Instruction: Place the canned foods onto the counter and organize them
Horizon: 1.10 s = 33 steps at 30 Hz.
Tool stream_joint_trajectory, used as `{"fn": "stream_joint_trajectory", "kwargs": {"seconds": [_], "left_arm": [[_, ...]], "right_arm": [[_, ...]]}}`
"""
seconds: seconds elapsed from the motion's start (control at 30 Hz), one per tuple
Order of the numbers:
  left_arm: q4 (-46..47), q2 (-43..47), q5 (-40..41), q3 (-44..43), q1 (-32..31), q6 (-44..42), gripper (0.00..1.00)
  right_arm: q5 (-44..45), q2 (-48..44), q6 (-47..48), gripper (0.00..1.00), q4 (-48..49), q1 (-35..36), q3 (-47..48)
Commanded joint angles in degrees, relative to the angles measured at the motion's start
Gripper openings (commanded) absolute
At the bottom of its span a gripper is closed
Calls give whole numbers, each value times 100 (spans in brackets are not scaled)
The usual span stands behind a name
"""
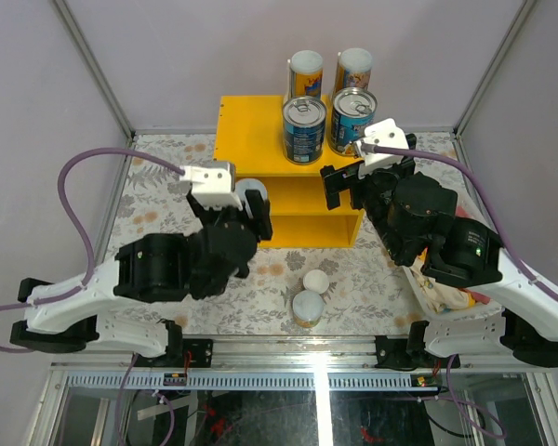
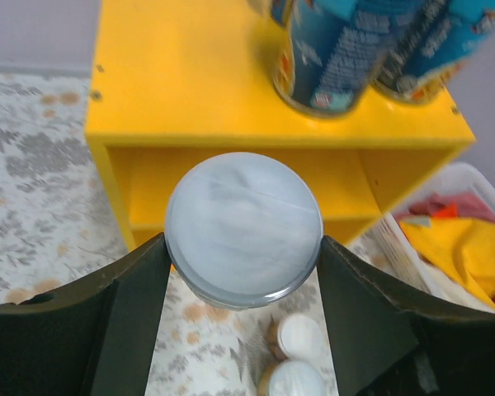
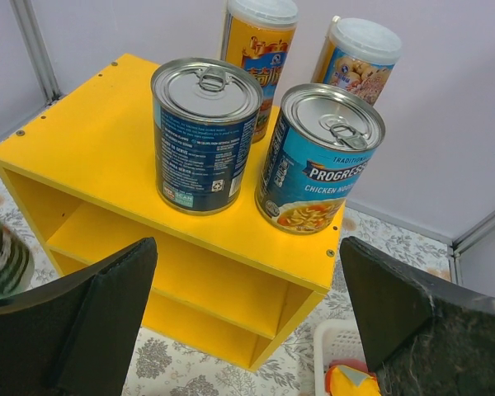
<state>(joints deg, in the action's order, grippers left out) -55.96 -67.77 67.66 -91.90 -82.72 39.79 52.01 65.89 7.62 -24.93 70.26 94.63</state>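
Now the left gripper (image 2: 241, 247) is clamped on a small round white-lidded can (image 2: 243, 223) just in front of the bright yellow box-shaped counter (image 1: 246, 139), while the right gripper (image 3: 247, 247) has its fingers wide apart near the counter, two wide blue tins (image 1: 304, 130) and two tall white-lidded cans (image 1: 306, 72) stand on top, and two small white-lidded cans (image 1: 314, 282) sit on the flowery table (image 1: 158, 195).

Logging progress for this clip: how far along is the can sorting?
Done: two tall cans and two blue tins stand on the counter top. In hand: the left gripper holds a small white-lidded can before the counter; the right gripper is open, empty. Left: two small cans on the table.
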Motion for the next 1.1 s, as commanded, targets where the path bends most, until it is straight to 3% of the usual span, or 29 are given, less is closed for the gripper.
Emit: {"fn": "stream_joint_trajectory", "kwargs": {"seconds": [0.0, 0.23, 0.4, 0.6, 0.8, 1.07], "left_arm": [[1048, -266, -387, -708, 828, -1602, 0], [1603, -935, -1548, -1687, 2202, -2635, 0], [1535, -1527, -2426, -2268, 3194, -2728, 0], [1891, -1823, -3140, -2227, 4088, -2713, 0], [2205, -2160, -3846, -2426, 4707, -2611, 0], [2336, -2689, -4402, -3007, 5080, -2591, 0]], "right_arm": [[125, -128, -21, 100, 282, 50, 64], [65, -141, -27, 100, 335, 50, 91], [29, -162, 11, 100, 419, 49, 83], [1, -224, 114, 100, 601, 49, 4], [-40, -225, 220, 100, 752, 50, -105], [-74, -234, 288, 100, 904, 49, -276]]}}
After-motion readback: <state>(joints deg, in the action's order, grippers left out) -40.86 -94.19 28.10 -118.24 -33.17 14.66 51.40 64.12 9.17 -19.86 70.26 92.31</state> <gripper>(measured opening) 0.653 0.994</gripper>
